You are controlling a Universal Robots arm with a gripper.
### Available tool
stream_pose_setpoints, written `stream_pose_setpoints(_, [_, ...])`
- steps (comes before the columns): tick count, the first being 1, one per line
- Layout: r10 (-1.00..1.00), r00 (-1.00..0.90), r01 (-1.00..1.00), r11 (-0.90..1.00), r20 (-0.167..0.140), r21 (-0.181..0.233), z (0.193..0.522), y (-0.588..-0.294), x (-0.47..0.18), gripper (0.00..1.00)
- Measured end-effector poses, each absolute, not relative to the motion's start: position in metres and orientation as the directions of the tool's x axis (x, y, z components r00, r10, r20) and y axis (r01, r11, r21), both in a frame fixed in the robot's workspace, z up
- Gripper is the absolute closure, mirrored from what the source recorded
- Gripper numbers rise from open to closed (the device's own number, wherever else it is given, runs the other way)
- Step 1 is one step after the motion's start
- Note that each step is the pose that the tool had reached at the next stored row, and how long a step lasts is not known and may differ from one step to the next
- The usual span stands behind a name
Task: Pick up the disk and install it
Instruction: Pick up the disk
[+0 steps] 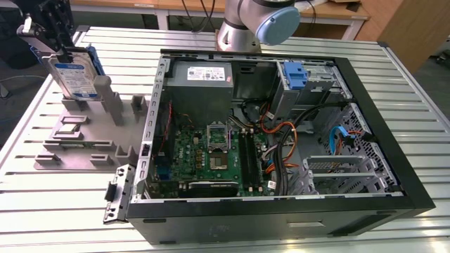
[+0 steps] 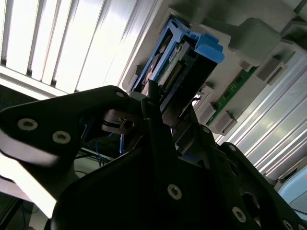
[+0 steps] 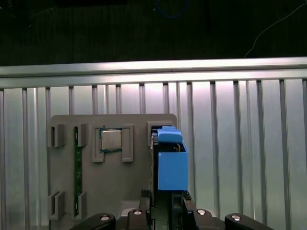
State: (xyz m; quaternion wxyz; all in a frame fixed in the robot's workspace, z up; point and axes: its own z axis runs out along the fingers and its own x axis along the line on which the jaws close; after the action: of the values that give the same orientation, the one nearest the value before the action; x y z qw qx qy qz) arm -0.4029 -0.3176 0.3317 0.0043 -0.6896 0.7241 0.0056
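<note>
1. Where the exterior view comes nearest, a ribbed silver metal table [image 1: 56, 221] carries an open black computer case [image 1: 281, 211] lying on its side.
2. Inside the case a green motherboard [image 1: 211, 158] lies flat on the floor; beyond it, against the case's far wall, sit a grey power-supply box with a white sticker [image 1: 204, 79] and, in the far corner bay, an upright blue plastic bracket [image 1: 295, 76].
3. Just outside the case, on the exterior view's left of it, a moulded grey plastic fixture tray [image 1: 77, 158] lies flat on the table; in the first wrist view its pockets hold a square silver processor chip [image 3: 111, 140] and a thin green circuit strip [image 3: 76, 167].
4. Farther back, still outside the case and about level with its far wall, the flat silver disk with a white-and-blue label and bright blue carrier [image 1: 74, 74] stands on edge, slightly tilted, at the tray's far end; a grey post hides its lower edge, so I cannot tell whether it rests in a slot.
5. Above it, the black two-finger gripper [image 1: 60, 50] sits over the disk's upper edge; the fingers [image 2: 154, 110] are clenched on the disk, one against each face, with the blue carrier end [image 3: 170, 167] jutting out between them.
6. Farthest off, behind the case's far wall, stands the grey robot arm base with a pale blue joint cap [image 1: 256, 26].
</note>
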Motion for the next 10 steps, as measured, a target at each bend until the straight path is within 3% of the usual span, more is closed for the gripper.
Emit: stream_pose_setpoints(10, [-0.999,-0.049,-0.999,0.049,-0.014,0.002,0.3354,-0.3176,-0.4030,0.65])
